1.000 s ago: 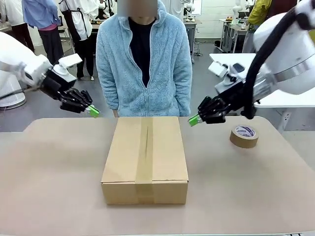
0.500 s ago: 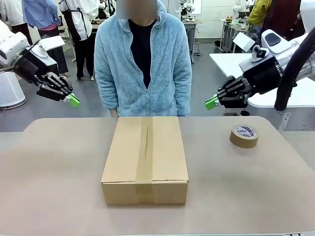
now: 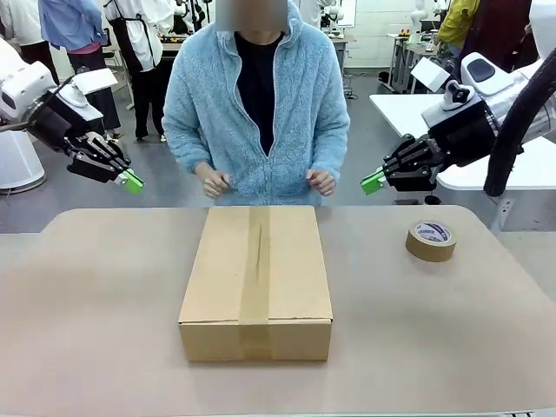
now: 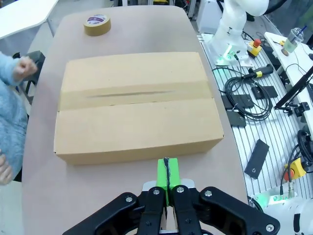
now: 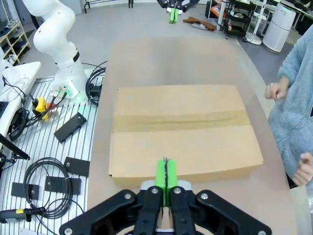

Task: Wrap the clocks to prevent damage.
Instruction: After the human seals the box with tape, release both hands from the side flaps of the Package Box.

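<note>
Taped box [image 3: 256,280] sat mid-table; clocks presumably inside, fragile, so I judged lifting by side walls best. Left claw [image 3: 132,181], right claw [image 3: 372,182] closed, empty.

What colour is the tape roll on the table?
Brown, with a white and blue label inside the ring. The tape roll shows best in the front view.

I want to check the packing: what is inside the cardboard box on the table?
It cannot be seen. The cardboard box is closed, its top flaps shut, with a strip of brown tape along the seam. Whatever is inside is covered.
</note>
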Controlling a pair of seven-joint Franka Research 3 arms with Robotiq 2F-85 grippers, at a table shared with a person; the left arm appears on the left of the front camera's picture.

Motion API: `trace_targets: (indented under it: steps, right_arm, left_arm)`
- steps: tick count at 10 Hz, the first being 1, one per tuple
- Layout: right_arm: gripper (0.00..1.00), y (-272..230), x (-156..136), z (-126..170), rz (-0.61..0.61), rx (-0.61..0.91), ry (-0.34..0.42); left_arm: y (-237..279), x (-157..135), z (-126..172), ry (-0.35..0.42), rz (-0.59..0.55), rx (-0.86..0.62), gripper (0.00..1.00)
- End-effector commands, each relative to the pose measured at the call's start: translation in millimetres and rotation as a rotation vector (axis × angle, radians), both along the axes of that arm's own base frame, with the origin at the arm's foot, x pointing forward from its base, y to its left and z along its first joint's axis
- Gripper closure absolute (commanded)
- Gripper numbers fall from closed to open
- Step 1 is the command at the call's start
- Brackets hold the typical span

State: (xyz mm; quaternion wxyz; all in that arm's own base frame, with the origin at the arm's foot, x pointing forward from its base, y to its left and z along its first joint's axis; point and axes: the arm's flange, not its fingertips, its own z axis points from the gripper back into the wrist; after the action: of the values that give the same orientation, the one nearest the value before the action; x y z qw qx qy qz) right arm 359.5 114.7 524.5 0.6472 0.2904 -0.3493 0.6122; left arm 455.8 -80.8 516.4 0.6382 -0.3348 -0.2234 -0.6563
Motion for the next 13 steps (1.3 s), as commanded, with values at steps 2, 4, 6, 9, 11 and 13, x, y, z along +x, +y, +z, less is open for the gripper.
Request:
trace_targets:
  steps: [2,4,6,9,11,13]
  right_arm:
    - [0.99,1.4,2.0,-0.6,0.009,-0.001,0.001]
    - [0.99,1.4,2.0,-0.6,0.009,-0.001,0.001]
    - [0.99,1.4,2.0,-0.6,0.009,-0.001,0.001]
    - [0.99,1.4,2.0,-0.6,0.009,-0.001,0.001]
    - [0.99,0.0,0.1,-0.1,0.000,0.000,0.000]
    - [0.39,-6.5,-9.9,-3.6,0.018,0.005,0.004]
  left_arm:
    - [0.0,2.8,3.5,-0.009,0.000,0.001,1.00]
    - [0.0,2.8,3.5,-0.009,0.000,0.001,1.00]
    - [0.0,2.8,3.5,-0.009,0.000,0.001,1.00]
    - [0.0,2.8,3.5,-0.009,0.000,0.001,1.00]
    - [0.1,0.3,0.9,-0.002,0.000,0.000,0.93]
    - [15.4,4.6,5.0,-0.007,0.049,-0.048,0.33]
